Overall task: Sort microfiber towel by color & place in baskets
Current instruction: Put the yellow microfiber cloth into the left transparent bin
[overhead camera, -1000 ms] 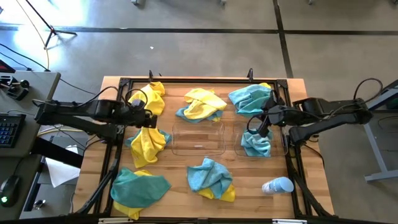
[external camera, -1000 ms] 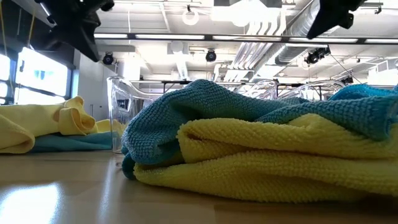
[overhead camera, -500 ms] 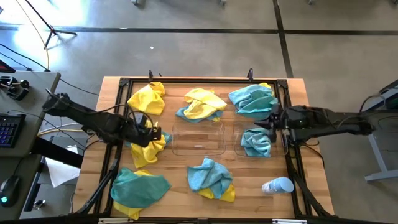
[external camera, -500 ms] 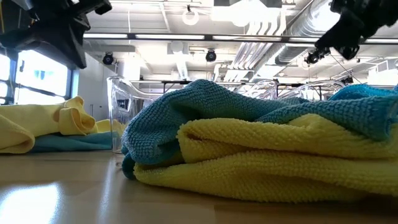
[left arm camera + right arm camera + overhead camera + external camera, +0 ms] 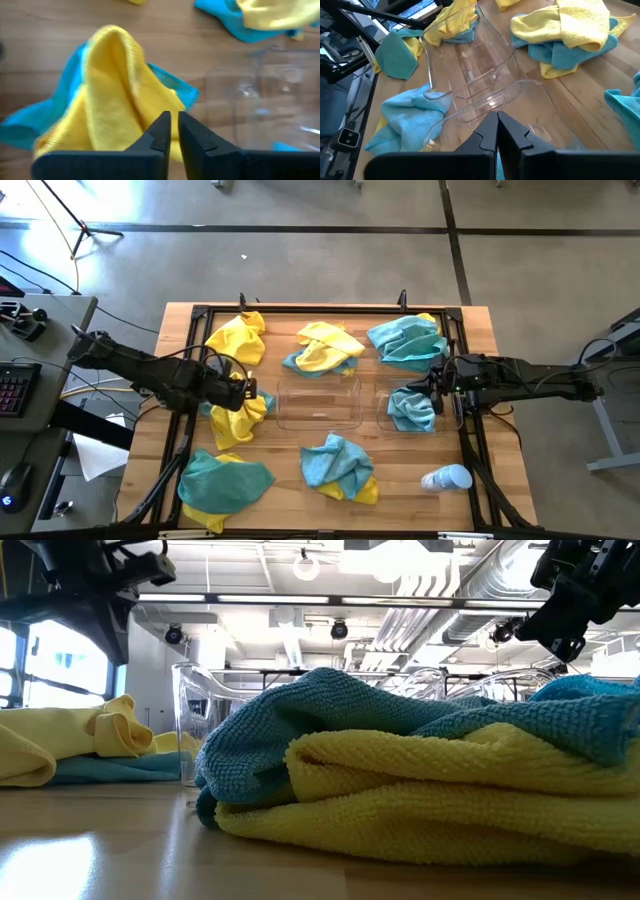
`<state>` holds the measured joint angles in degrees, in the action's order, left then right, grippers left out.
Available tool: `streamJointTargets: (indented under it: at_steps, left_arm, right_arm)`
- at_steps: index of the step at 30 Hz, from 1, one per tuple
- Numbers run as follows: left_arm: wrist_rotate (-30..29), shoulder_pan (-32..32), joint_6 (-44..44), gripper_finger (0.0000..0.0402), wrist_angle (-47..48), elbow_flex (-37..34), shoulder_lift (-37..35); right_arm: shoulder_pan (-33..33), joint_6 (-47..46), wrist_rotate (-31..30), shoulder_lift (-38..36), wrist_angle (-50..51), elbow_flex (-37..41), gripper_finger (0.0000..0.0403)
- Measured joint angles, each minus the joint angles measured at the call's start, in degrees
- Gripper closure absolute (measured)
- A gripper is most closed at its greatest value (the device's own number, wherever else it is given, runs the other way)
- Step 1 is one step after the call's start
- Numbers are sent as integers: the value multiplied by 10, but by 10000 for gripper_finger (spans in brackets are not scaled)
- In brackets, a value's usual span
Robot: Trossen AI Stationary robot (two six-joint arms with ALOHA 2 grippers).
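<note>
My left gripper (image 5: 245,390) (image 5: 174,122) is slightly open and hovers at a crumpled yellow towel (image 5: 238,418) (image 5: 115,85) that lies on a teal one (image 5: 30,122), left of the middle basket (image 5: 318,402). That clear basket is empty. My right gripper (image 5: 432,385) (image 5: 497,122) is shut and sits above the right basket (image 5: 452,415) (image 5: 530,95), at its far right corner. A teal towel (image 5: 410,408) lies inside that basket. More yellow and teal towels lie loose around the table. My left gripper has its slightly parted fingertips (image 5: 165,125) right at the raised fold of the yellow towel (image 5: 145,112), coming from above. Whether they touch the cloth, I cannot tell.
Loose towels: yellow (image 5: 237,338), yellow over teal (image 5: 325,347), teal (image 5: 405,338) along the far side; teal with yellow (image 5: 338,463) and teal over yellow (image 5: 222,480) near. A white and blue bottle (image 5: 447,478) lies near right. A black frame (image 5: 300,308) borders the table.
My left gripper has moved toward the near edge, from beside the far yellow towel to the yellow towel left of the middle basket. My right arm has moved down and stretched out level; the teal towel stays in the right basket.
</note>
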<state>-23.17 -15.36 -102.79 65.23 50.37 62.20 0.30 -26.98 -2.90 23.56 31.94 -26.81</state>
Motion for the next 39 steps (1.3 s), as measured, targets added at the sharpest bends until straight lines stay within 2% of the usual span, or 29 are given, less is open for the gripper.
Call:
streamJointTargets:
  at_steps: [7, 12, 20, 27, 29, 32, 39]
  left_arm:
    - [29, 20, 49, 275, 12, 0, 16]
    - [62, 23, -14, 228, 15, 0, 45]
    - [80, 23, -54, 211, 13, 0, 130]
    - [130, 22, -76, 212, 7, -1, 188]
    - [130, 22, -76, 218, -3, -1, 197]
    - [127, 22, -72, 250, -18, -1, 202]
    - [105, 18, -68, 388, -19, -1, 203]
  right_arm:
    - [0, -2, 0, 0, 1, 0, 403]
    - [0, -2, 0, 0, 1, 0, 403]
    - [0, -13, 0, 0, 4, 0, 403]
    - [0, -15, -1, 0, 4, 0, 403]
    - [0, -15, -1, 1, 4, 0, 403]
    - [0, -15, -1, 1, 4, 0, 403]
    - [0, -15, -1, 1, 4, 0, 403]
